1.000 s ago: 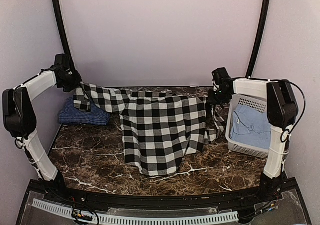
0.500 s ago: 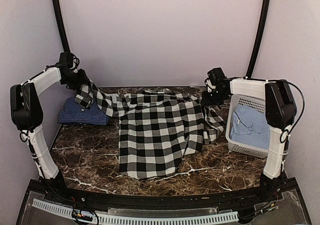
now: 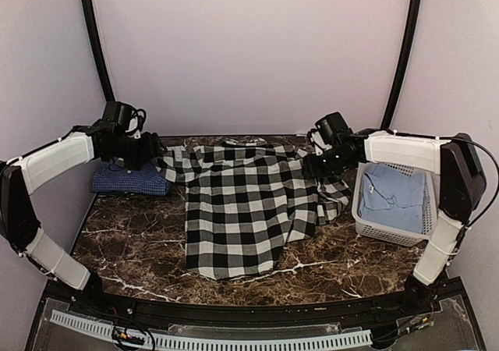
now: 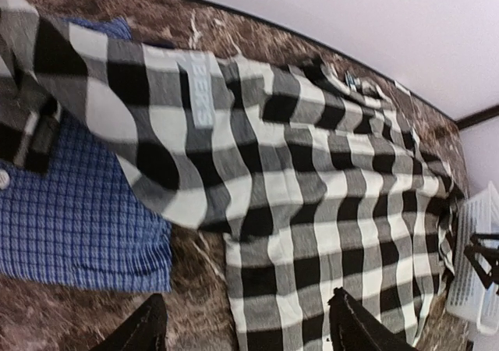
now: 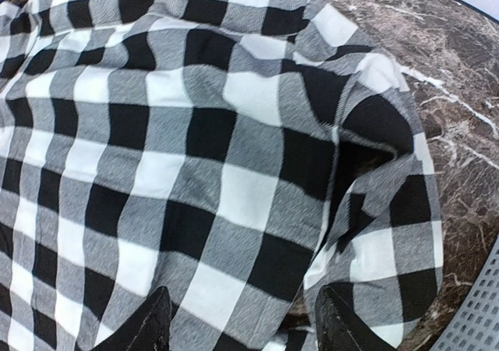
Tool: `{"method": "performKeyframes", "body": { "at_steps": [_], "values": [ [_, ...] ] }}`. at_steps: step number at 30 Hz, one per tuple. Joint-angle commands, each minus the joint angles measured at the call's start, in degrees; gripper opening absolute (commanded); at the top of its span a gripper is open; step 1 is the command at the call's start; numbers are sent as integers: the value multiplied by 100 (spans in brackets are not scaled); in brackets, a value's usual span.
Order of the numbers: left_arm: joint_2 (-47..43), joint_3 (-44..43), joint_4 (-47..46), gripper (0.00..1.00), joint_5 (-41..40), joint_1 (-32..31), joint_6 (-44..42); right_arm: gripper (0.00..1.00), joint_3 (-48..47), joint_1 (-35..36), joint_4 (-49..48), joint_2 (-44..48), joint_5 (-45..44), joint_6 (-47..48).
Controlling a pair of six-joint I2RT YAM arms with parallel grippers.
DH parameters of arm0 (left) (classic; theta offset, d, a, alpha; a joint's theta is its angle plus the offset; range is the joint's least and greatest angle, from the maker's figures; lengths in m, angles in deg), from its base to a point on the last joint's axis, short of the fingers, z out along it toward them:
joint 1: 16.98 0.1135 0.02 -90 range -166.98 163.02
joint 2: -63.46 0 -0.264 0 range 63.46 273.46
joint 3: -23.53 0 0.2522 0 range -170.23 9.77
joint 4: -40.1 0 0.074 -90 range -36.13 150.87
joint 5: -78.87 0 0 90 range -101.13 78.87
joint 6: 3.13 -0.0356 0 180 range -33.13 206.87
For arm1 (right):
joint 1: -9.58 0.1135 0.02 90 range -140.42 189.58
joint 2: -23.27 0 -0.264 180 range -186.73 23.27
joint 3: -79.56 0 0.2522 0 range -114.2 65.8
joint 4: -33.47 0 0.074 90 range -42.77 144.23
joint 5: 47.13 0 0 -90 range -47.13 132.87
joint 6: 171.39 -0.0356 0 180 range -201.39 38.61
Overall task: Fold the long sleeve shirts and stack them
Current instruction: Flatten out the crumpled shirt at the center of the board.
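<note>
Checked shirt (image 3: 242,210) is lying spread flat on the marble table (image 3: 132,246), collar toward the back wall. Blue shirt (image 3: 129,178) is sitting folded just left of it, w/ a checked sleeve overlapping its edge. L gripper (image 3: 152,145) is hovering over that sleeve, jaws apart, nothing between them. R gripper (image 3: 313,162) is hovering over the checked shirt's right shoulder, jaws likewise apart & empty. Basket (image 3: 390,234) is sitting just right of the checked shirt, holding a pale blue garment (image 3: 390,191). A pale label (image 4: 199,93) on the checked cloth is showing lettering, maybe "BERS", too blurred to be sure.
</note>
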State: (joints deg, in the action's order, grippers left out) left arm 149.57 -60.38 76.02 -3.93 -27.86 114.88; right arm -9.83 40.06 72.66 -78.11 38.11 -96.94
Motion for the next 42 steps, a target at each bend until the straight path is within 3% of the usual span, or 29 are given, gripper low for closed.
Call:
{"method": "performKeyframes", "body": {
  "at_steps": [1,10,17,22,29,42],
  "values": [
    [-841,1055,-152,69,265,-506,543,60,525,452,-141,516,108,-202],
    [-1894,2813,290,57,831,-1434,1277,59,1628,1125,-301,1215,449,-708],
    [-1796,3475,226,55,1073,-2380,1763,59,2220,1434,-106,1533,449,-1011],
    [-1340,3478,16,55,986,-2913,1871,59,2714,1529,-188,1935,452,-1274],
    [-880,3324,-48,54,703,-3139,1939,58,3407,1529,-645,2313,918,-1713],
    [-543,3350,-427,37,370,-3250,2206,55,3843,1526,-1668,1842,580,-2274]
  ]
}}
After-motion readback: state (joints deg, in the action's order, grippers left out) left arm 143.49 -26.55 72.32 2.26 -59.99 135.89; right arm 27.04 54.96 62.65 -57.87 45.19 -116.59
